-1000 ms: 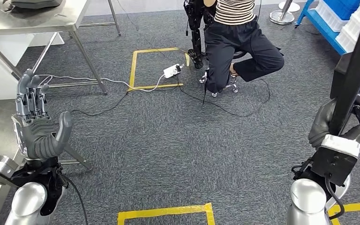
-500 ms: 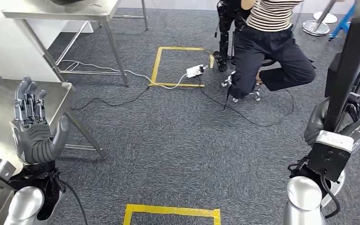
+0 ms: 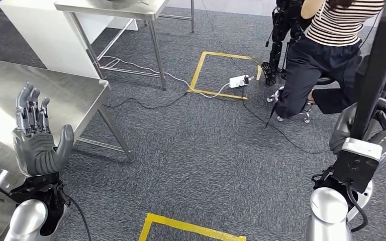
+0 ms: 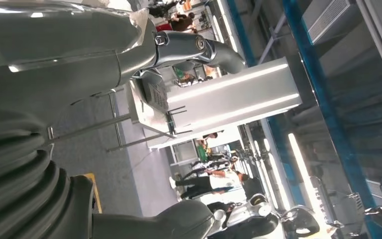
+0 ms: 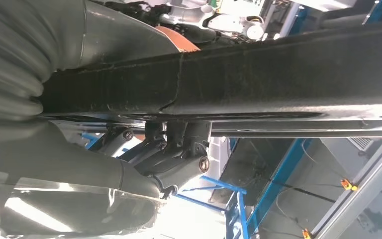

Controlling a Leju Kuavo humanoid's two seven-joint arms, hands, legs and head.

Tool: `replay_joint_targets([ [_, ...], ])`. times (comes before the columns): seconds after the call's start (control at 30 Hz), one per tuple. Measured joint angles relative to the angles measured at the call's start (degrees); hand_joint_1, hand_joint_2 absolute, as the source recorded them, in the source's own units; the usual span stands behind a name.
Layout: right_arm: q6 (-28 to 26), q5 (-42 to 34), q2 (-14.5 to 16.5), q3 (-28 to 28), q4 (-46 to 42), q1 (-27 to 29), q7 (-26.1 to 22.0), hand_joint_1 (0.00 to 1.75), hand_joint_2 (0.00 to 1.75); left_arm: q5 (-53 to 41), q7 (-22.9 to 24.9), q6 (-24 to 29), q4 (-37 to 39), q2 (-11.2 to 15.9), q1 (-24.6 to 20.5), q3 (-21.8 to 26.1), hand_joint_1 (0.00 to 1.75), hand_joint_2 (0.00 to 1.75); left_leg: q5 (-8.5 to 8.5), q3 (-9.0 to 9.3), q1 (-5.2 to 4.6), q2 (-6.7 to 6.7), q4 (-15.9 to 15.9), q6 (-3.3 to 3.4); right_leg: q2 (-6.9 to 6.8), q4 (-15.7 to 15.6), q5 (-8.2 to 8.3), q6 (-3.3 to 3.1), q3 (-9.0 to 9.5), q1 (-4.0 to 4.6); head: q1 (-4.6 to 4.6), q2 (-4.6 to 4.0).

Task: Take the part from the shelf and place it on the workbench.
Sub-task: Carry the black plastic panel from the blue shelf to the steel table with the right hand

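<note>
right hand: wrapped around the long black bar, low on its length; the bar stands nearly upright and runs out of the top of the head view. Right wrist view shows the bar lying across the palm with the fingers curled round it.
left hand: raised, palm forward, fingers up and close together, holding nothing; it sits above the near edge of the workbench.
workbench: steel top, on the robot's left, bare where it shows.
floor: grey carpet, yellow tape square near the robot's feet, a second yellow square farther out.
power strip: white, on the edge of the far square, cables trailing off it.
person: striped top, dark trousers, seated past the power strip.
second table: steel, far left.
</note>
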Motion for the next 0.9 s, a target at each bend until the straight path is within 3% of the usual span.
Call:
replay_joint_targets([
  [0.03,-0.01,0.09,0.06,0.04,0.01,-0.14,0.07,1.75,1.75,0.02,-0.08,0.03,-0.02,0.06,0.04,0.08,0.00,1.75,-1.20,-0.91,-0.04,1.59,1.94,-0.22,-0.57,-0.14,0.07,-0.42,0.10,-0.04,-0.16,0.00],
  [0.1,-0.01,0.44,0.14,0.07,0.03,-0.22,0.34,1.75,1.75,0.00,-0.21,0.06,-0.02,0.12,0.23,0.16,0.00,1.75,-4.86,-4.31,0.01,4.83,9.05,-0.61,-1.80,-0.19,-0.01,-1.06,0.15,0.26,-0.46,0.00],
  [0.17,-0.01,0.92,0.19,0.08,0.11,-0.20,0.63,1.75,1.75,-0.03,-0.28,0.05,0.06,0.12,0.61,0.15,0.00,1.75,-7.07,-7.39,0.19,5.67,15.15,-0.78,-3.11,-0.18,-0.09,-1.26,0.06,0.63,-0.48,0.00],
  [0.2,0.00,1.22,0.22,0.09,0.15,-0.20,0.72,1.75,1.75,-0.04,-0.30,0.01,0.09,0.12,0.74,0.15,0.00,1.75,-6.69,-7.43,0.21,5.76,15.30,-0.70,-3.78,-0.17,-0.13,-1.32,0.04,0.76,-0.49,0.00],
  [0.27,-0.01,1.92,0.34,0.13,0.17,-0.20,0.83,1.75,1.75,-0.05,-0.37,-0.13,0.12,0.15,0.81,0.15,0.00,1.75,-3.63,-3.94,0.00,6.76,9.27,-0.15,-5.05,-0.17,-0.23,-1.43,0.17,0.97,-0.48,0.00],
  [0.33,-0.10,2.59,0.48,0.16,0.14,-0.20,0.89,1.75,1.75,-0.02,-0.51,-0.35,0.13,0.24,0.66,0.14,0.00,1.75,-1.37,0.32,-0.75,9.46,1.98,0.84,-6.13,-0.18,-0.41,-1.36,0.40,1.20,-0.40,0.00],
  [0.4,-0.32,3.02,0.55,0.19,0.10,-0.09,0.95,1.75,1.75,0.10,-0.64,-0.62,0.16,0.39,0.48,0.11,0.00,1.75,-1.05,1.60,-1.45,10.61,-0.44,1.73,-7.21,-0.26,-0.53,-1.01,0.59,1.20,-0.41,0.00],
  [0.47,-0.68,3.26,0.59,0.19,0.02,0.19,1.05,1.75,1.75,0.31,-0.72,-0.87,0.20,0.54,0.45,0.09,0.00,1.75,-0.56,1.90,-1.43,9.30,-1.17,2.33,-8.02,-0.38,-0.70,-0.49,0.86,1.23,-0.46,0.00],
  [0.53,-1.14,3.44,0.50,0.20,-0.15,0.53,1.14,1.75,1.75,0.44,-0.81,-1.07,0.26,0.61,0.27,0.04,0.00,1.75,0.23,2.65,-1.02,8.02,-2.40,2.80,-5.84,1.34,-1.75,-0.12,0.27,1.21,-0.44,0.00],
  [0.6,-1.53,3.55,0.13,0.20,-0.25,1.10,1.17,1.75,1.75,0.48,-0.86,-1.20,0.46,0.61,-0.01,-0.05,0.00,1.75,0.68,2.92,-0.72,6.72,-2.92,3.02,-2.50,7.43,-4.31,-0.16,-2.70,0.93,-0.33,0.00],
  [0.67,-1.81,3.57,-0.29,0.18,-0.24,1.87,1.24,1.75,1.75,0.51,-0.86,-1.33,0.78,0.60,-0.02,-0.20,0.00,1.75,0.77,2.74,-0.63,5.14,-2.85,2.98,-1.48,14.10,-6.45,0.04,-6.21,0.75,-0.20,0.00],
  [0.7,-1.88,3.58,-0.43,0.18,-0.24,2.17,1.28,1.75,1.75,0.52,-0.86,-1.39,0.93,0.59,0.02,-0.26,0.00,1.75,0.80,2.69,-0.60,4.28,-2.79,2.92,-1.39,14.91,-6.33,0.44,-6.75,0.63,-0.20,0.00],
  [0.73,-1.94,3.60,-0.49,0.17,-0.24,2.34,1.28,1.75,1.75,0.52,-0.86,-1.42,1.05,0.59,0.04,-0.29,0.00,1.75,0.81,2.66,-0.53,3.46,-2.69,2.81,-1.30,13.45,-5.35,1.00,-6.15,0.49,-0.18,0.00],
  [0.8,-1.99,3.67,-0.53,0.18,-0.23,2.42,1.28,1.75,1.75,0.52,-0.87,-1.45,1.17,0.59,0.03,-0.29,0.00,1.75,0.68,2.56,-0.25,1.94,-2.25,2.34,-0.01,5.67,-2.10,2.17,-2.46,-0.07,-0.14,0.00],
  [0.83,-2.01,3.71,-0.55,0.21,-0.24,2.42,1.27,1.75,1.75,0.54,-0.88,-1.42,1.17,0.59,0.01,-0.29,0.00,1.75,0.55,2.35,-0.19,1.27,-1.94,1.98,0.76,2.28,-0.92,2.29,-0.78,-0.28,-0.04,0.00],
  [0.9,-2.03,3.74,-0.59,0.27,-0.27,2.44,1.28,1.75,1.75,0.55,-0.93,-1.37,1.18,0.61,0.02,-0.30,0.00,1.75,0.56,1.78,-0.18,0.21,-1.61,1.20,1.49,-0.49,-0.15,1.58,0.58,-0.24,0.10,0.00],
])
